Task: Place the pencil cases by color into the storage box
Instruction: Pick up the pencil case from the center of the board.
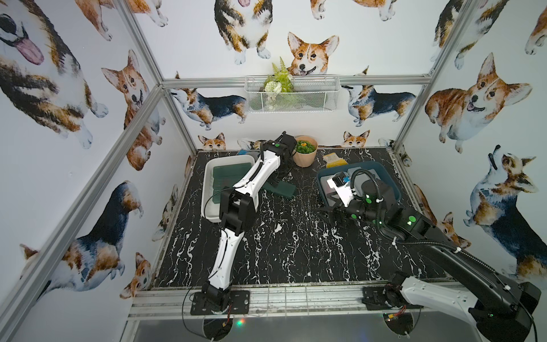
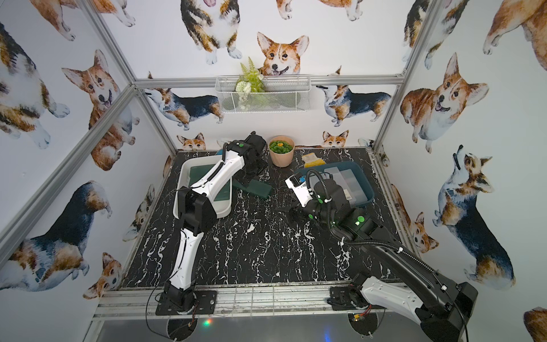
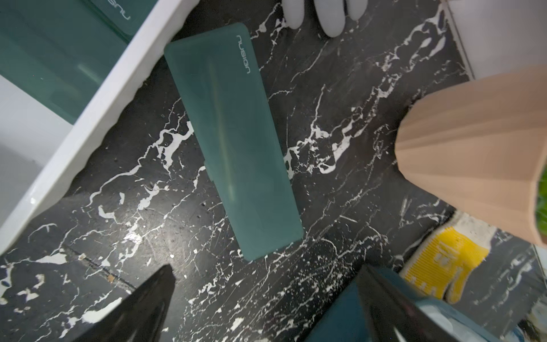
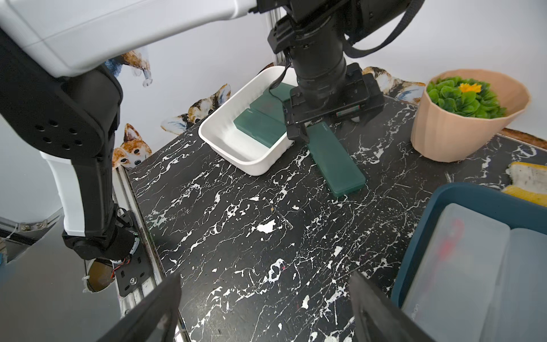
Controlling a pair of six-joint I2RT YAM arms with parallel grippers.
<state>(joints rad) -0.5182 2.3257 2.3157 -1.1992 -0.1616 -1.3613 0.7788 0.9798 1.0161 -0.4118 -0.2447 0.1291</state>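
Dark green translucent plastic pencil case (image 3: 233,142) lies flat just below the left gripper (image 3: 265,281), jaws spread empty across its narrow width.

- On the table (image 1: 281,251), the left tub (image 1: 210,183) sits far left, with pencil cases (image 4: 260,124) in it.
- The right tub (image 4: 467,189) sits far right, holding further pencil cases (image 4: 461,257).
- A loose pencil case (image 4: 337,160) lies between the tubs, just beside the left tub.
- The plant pot (image 1: 305,157) stands behind the loose case.
- A glove (image 1: 334,158) lies behind the right tub.
- A wire basket (image 1: 293,94) hangs on the far wall.
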